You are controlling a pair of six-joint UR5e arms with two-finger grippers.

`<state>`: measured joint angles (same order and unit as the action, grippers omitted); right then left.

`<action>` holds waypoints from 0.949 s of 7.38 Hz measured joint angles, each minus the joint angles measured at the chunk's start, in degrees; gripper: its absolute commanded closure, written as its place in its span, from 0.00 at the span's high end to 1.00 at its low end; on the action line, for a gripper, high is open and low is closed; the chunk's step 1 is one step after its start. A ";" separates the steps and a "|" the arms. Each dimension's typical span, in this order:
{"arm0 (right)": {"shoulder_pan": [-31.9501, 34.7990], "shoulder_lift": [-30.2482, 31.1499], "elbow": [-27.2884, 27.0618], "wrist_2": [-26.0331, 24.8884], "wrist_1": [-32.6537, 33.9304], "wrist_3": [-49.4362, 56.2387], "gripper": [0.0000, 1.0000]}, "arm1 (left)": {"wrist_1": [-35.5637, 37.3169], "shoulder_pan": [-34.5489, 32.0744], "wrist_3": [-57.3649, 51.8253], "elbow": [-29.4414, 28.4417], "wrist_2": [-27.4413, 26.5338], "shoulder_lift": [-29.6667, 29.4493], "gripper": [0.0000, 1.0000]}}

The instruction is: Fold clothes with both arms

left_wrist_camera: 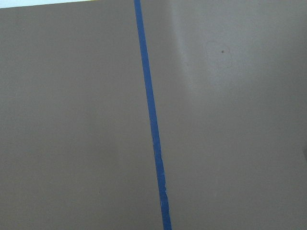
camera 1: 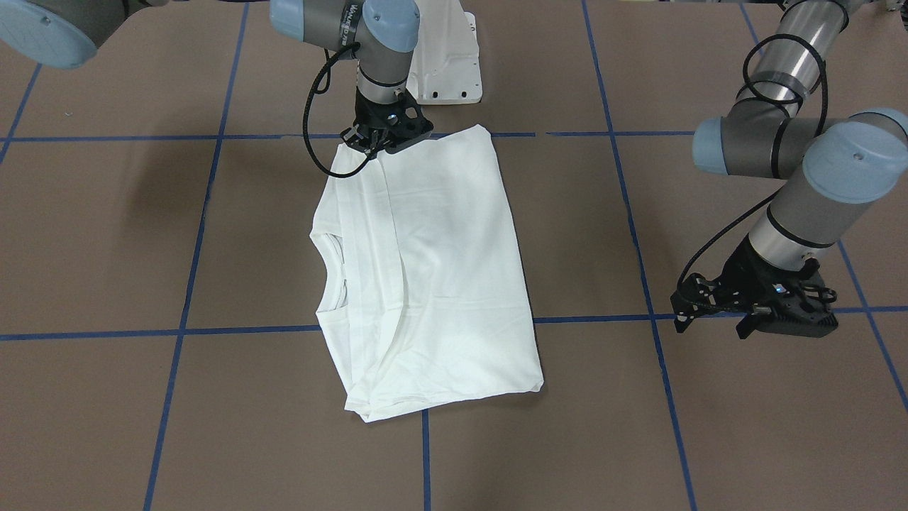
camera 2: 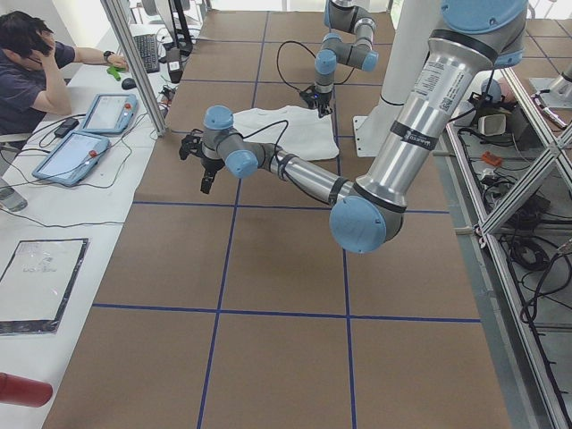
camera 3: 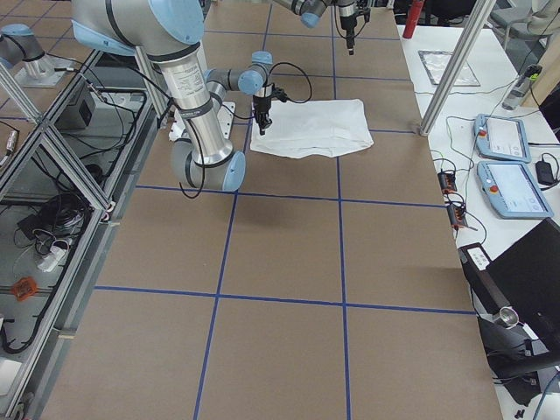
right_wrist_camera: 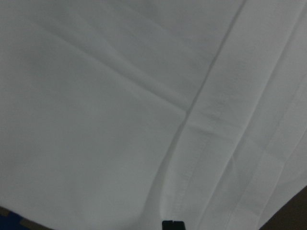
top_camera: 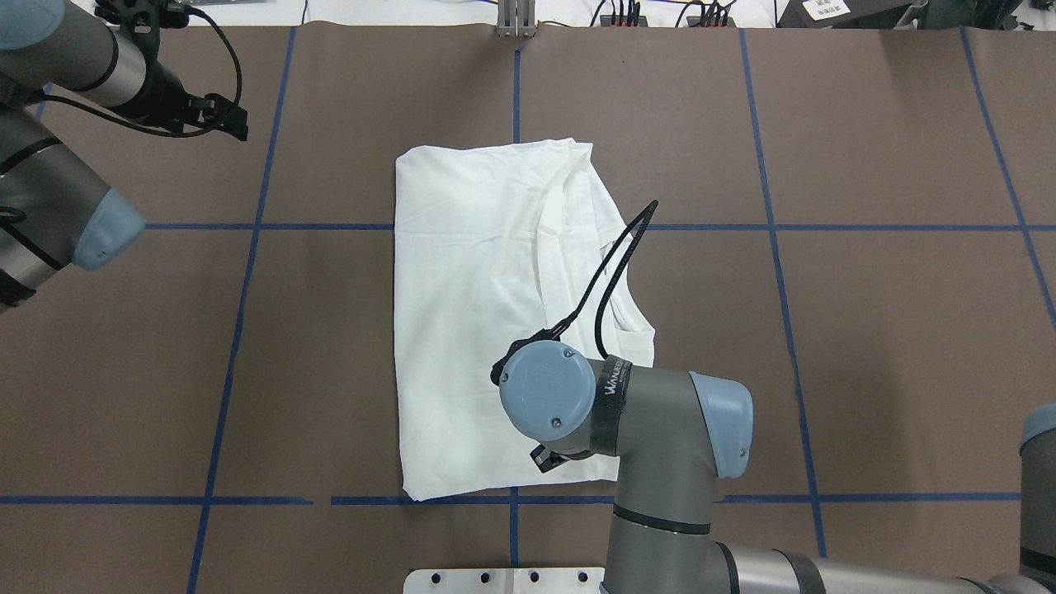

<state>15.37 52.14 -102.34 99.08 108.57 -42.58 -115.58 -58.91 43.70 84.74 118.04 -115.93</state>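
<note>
The clothes are one white T-shirt (camera 1: 440,270) lying folded lengthwise in the middle of the table, its round collar (camera 1: 328,273) on the side toward my right arm. In the overhead view the T-shirt (top_camera: 470,313) is partly covered by my right arm's wrist joint. My right gripper (camera 1: 376,142) is down on the shirt's edge nearest the robot base and shut on the cloth. The right wrist view is filled with white fabric (right_wrist_camera: 120,120) and a hem seam. My left gripper (camera 1: 713,326) hangs open and empty above bare table, far from the shirt, also seen as left gripper (top_camera: 235,124).
The white pedestal base (camera 1: 447,64) stands just behind the shirt's near-robot edge. Blue tape lines (left_wrist_camera: 151,120) cross the brown table. A person (camera 2: 27,63) sits at a side desk with tablets (camera 2: 89,134) beyond the table's far edge.
</note>
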 measured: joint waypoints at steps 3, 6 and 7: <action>1.33 4.66 -4.24 -0.04 0.39 -0.07 0.00 | 0.00 0.02 0.76 0.26 0.53 0.00 1.00; 1.35 10.76 -9.54 -0.18 0.40 -3.50 1.00 | 0.00 0.02 0.86 0.27 0.70 0.00 1.00; 0.66 11.06 -9.68 -0.33 0.26 -6.31 1.00 | 0.00 0.02 0.86 0.26 0.68 -0.02 1.00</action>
<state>16.03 63.20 -112.02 98.75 108.83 -48.89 -115.58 -58.89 44.56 85.00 118.72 -115.94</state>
